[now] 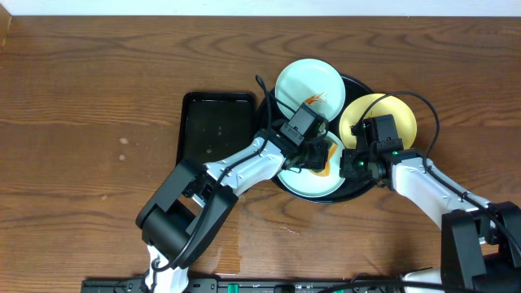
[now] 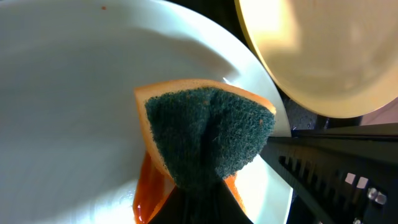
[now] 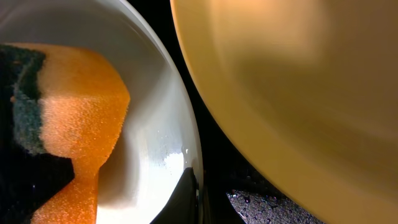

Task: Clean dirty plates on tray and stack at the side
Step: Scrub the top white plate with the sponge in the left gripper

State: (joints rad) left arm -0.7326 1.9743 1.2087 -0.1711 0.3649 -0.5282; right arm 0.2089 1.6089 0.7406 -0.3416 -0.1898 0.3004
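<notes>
Sponge work is the step in hand, as we judge it. The left gripper (image 1: 316,155) is pinching a sponge (image 2: 208,134), orange w/ a green scouring face, and has it down on the lower mint-white plate (image 1: 305,185). That plate lies on the round black tray (image 1: 361,85), centre-right of the overhead frame. In the left wrist view the orange at bottom centre is the sponge's own lower part, so that's not a patch to go for. The right gripper (image 1: 352,165) sits at that plate's right rim. In the right wrist view one dark finger (image 3: 185,196) meets the rim, and the gripper is shut. The upper mint-white plate (image 1: 305,81), w/ its own small orange mark, sits at the tray's top. The yellow plate (image 1: 399,114) is on the tray's right side, its edge just beside the plate we're wiping. A rectangular tray (image 1: 218,122) lies left of the round one on the worktop (image 1: 81,122). Nothing is stacked at the side yet, so it's early days. To do this well we'd lay the green face flat, press firmly and use short strokes over the plate. We'd pull inward, not toward the rim, so the plate doesn't skid into the yellow one, and the right side should steady the rim.
</notes>
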